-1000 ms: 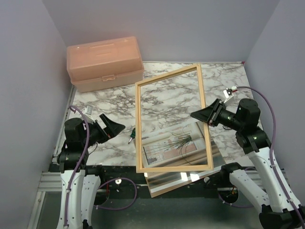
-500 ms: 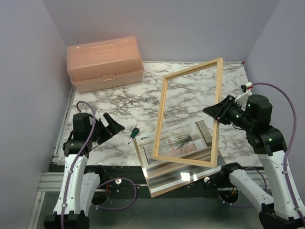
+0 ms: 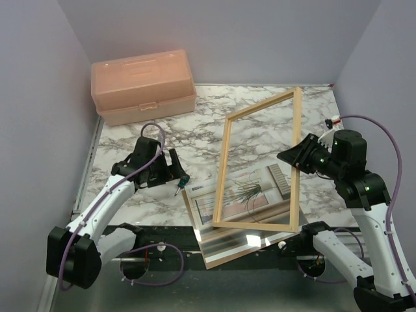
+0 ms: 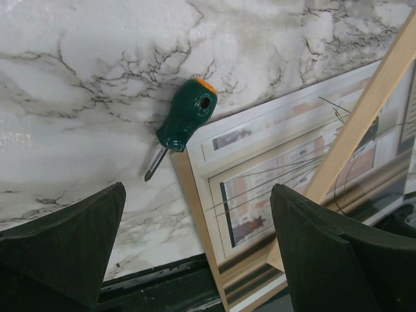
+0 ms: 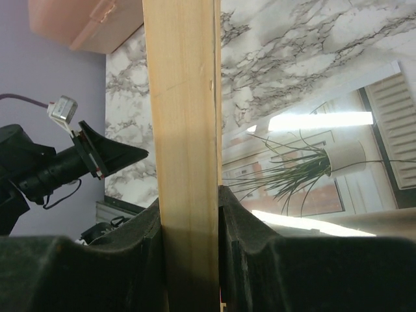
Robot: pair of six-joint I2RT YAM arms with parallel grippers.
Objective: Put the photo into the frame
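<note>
Pinching one long bar of the frame [image 5: 182, 117] between its dark padded fingers [image 5: 250, 227], my right gripper [image 3: 290, 158] holds that thin light-wood rectangle tilted up on edge. Its lower bar is down by the table's near edge, over the stack. My left gripper [image 4: 195, 234] is spread wide and empty, above a stubby green-handled screwdriver [image 4: 186, 122] that touches the stack's corner.

The photo [image 3: 250, 195] – a flat print of a spiky plant by a window – lies face up on a stiff brown backing board [image 4: 195, 195], not in the frame. Bright reflections suggest a clear glass sheet [image 3: 227, 239] over it, though I can't be sure. So I judge the job is in its early steps: frame lifted clear, and the photo not yet seated or backed. Beyond, on the glossy marble-patterned table [image 3: 143, 130], sits a peach plastic toolbox [image 3: 143, 84].
</note>
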